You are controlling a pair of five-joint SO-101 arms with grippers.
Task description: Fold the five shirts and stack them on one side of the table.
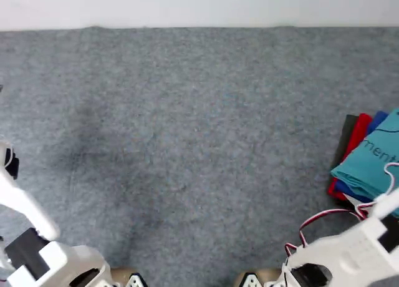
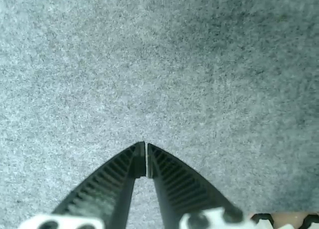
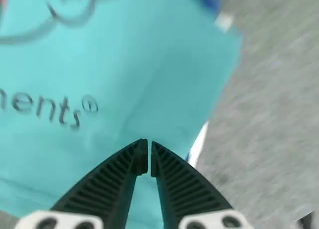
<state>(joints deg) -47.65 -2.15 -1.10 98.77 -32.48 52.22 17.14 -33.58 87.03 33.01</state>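
Shirt stack (image 1: 373, 165) at table (image 1: 187, 125) edge

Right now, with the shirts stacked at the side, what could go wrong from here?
1. The right gripper sits shut close over the teal shirt; pulling away low could drag its top fold open.
2. The shirt stack lies beside that arm with red, blue and dark layers fanned out; a nudge from the arm might skew it further.
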